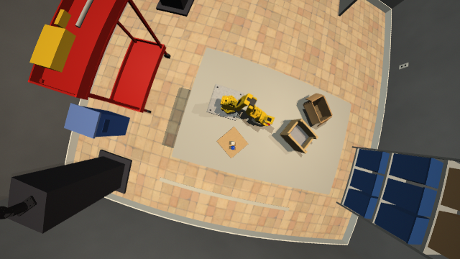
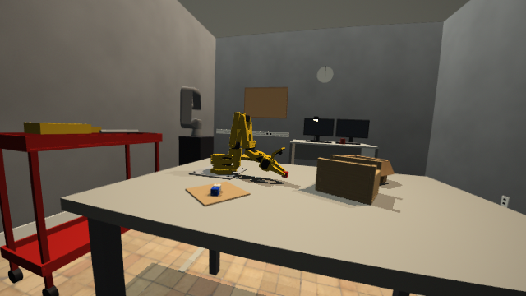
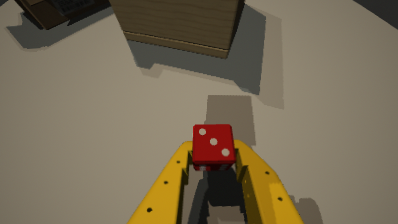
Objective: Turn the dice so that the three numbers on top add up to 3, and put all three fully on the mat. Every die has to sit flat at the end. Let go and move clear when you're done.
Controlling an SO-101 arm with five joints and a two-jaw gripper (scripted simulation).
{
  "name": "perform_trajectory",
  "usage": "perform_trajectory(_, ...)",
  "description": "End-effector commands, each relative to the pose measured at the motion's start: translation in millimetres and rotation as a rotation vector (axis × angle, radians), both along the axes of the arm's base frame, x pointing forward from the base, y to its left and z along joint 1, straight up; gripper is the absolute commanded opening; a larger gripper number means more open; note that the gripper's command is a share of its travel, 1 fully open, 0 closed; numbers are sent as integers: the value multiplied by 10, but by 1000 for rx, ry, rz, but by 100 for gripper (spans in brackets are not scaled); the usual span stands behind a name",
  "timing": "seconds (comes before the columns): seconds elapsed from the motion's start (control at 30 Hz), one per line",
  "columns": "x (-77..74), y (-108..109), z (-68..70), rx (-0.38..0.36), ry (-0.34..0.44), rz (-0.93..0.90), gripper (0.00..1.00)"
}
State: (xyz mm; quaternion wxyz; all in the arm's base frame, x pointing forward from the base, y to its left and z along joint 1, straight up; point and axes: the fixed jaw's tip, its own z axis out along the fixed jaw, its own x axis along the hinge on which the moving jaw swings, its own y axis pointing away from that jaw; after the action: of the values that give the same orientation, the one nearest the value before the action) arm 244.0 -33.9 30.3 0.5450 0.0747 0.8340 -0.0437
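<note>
A red die (image 3: 213, 142) (image 2: 286, 174) (image 1: 269, 124) is held between the fingertips of my gripper (image 3: 213, 150) (image 2: 285, 173) (image 1: 269, 122). The gripper is shut on it, and the die hangs above the table, apart from its shadow. In the wrist view it shows a face with three white pips. A white die (image 1: 233, 143) (image 2: 217, 186) and a blue die (image 1: 233, 147) (image 2: 214, 191) sit close together on the square tan mat (image 1: 223, 141) (image 2: 199, 191). Their top numbers are too small to read.
An open wooden box (image 1: 287, 135) (image 2: 347, 179) (image 3: 177, 25) stands beyond the gripper, and a cardboard box (image 1: 312, 111) (image 2: 384, 164) stands behind it. The arm's base plate (image 1: 213, 104) lies beyond the mat. All stand on the pale table (image 1: 266, 162) (image 2: 267, 218).
</note>
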Motion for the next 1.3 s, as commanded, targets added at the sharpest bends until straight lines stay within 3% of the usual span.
perform_trajectory(0.0,12,-27,-3,-9,-11,-7,0)
perform_trajectory(1.27,9,-26,-146,-9,-11,-7,0)
